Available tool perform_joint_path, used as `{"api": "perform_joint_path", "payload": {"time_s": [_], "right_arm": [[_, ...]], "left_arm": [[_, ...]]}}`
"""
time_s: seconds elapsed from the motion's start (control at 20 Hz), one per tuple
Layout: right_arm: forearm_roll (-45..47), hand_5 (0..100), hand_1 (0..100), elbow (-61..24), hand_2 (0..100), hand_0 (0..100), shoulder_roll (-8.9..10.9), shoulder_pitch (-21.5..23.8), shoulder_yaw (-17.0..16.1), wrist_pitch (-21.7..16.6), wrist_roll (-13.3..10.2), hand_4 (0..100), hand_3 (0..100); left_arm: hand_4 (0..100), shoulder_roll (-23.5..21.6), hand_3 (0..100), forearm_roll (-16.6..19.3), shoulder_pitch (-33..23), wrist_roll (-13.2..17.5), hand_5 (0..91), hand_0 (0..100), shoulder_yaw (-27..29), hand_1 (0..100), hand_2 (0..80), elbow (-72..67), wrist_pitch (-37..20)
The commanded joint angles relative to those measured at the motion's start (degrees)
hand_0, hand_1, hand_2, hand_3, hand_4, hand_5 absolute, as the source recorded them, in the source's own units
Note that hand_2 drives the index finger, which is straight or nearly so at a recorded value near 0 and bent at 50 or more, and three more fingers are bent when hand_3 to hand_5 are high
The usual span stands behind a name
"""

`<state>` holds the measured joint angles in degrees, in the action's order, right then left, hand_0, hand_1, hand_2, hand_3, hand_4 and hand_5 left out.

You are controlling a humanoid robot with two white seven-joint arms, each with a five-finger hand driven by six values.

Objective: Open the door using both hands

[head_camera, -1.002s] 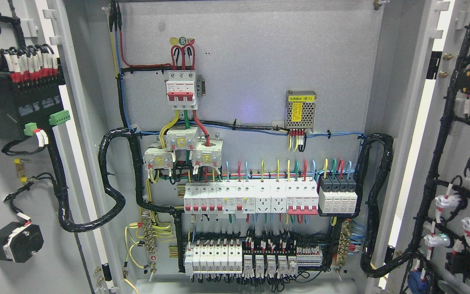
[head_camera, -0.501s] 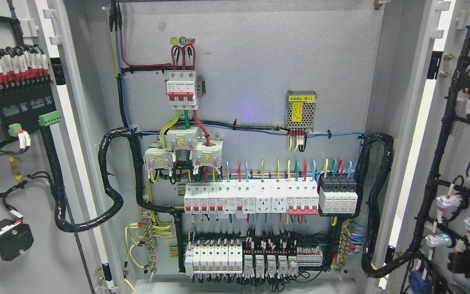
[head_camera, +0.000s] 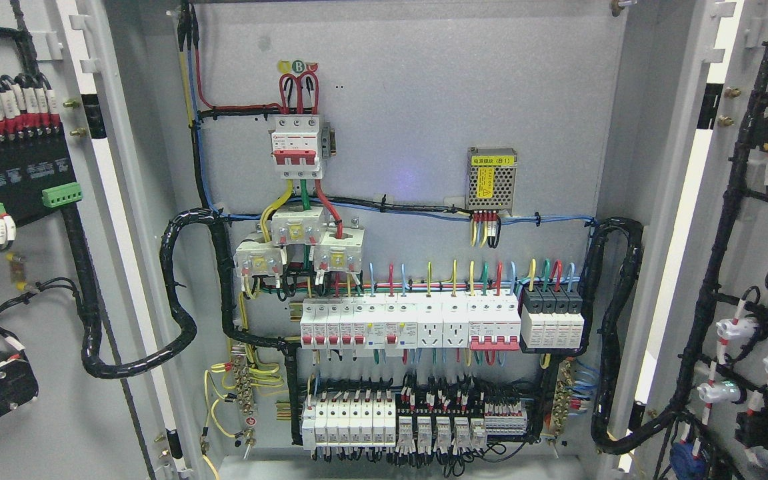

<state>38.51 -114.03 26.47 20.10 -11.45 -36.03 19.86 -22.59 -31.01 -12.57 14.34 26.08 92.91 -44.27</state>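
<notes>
Doors of an electrical cabinet stand swung wide, and neither robot hand is in view, so whether the fingers grasp anything cannot be told. Left door (head_camera: 31,413) fills the left edge, right door (head_camera: 751,220) the right edge, both upright with wiring on their inner faces. Between them the breaker panel (head_camera: 424,220) lies exposed.

Left door (head_camera: 31,413), right door (head_camera: 757,200) swung open (grey).

Robot body wholly out of frame, colours, shapes, cabling, screws, markings not assessable from the head view
</notes>
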Motion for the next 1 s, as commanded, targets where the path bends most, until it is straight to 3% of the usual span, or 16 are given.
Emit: {"api": "perform_joint_path", "payload": {"time_s": [0.0,0.35,0.65,0.95], "right_arm": [[1.0,0,0,0.1,0,38,-0.10,1.0,-2.2,-0.1,0.0,0,0],[1.6,0,0,0.0,0,38,-0.10,2.1,-3.1,-0.4,0.0,0,0],[1.7,0,0,0.1,0,38,-0.11,2.8,-4.0,-0.4,0.1,0,0],[1.7,0,0,0.0,0,38,-0.46,3.4,-4.1,-0.7,0.2,0,0]], "left_arm": [[0,-4.9,0,-0.7,3.8,0.0,0.0,0,1.3,0,0.0,-10.6,-15.5],[0,-6.0,0,-0.7,7.0,-0.1,0.0,0,1.3,0,0.0,-14.1,-9.0],[0,-6.8,0,-0.6,8.4,-0.2,0.0,0,1.4,0,0.0,-15.3,-0.2],[0,-8.1,0,-0.6,11.3,-0.2,0.0,0,1.4,0,0.0,-19.3,2.3]]}}
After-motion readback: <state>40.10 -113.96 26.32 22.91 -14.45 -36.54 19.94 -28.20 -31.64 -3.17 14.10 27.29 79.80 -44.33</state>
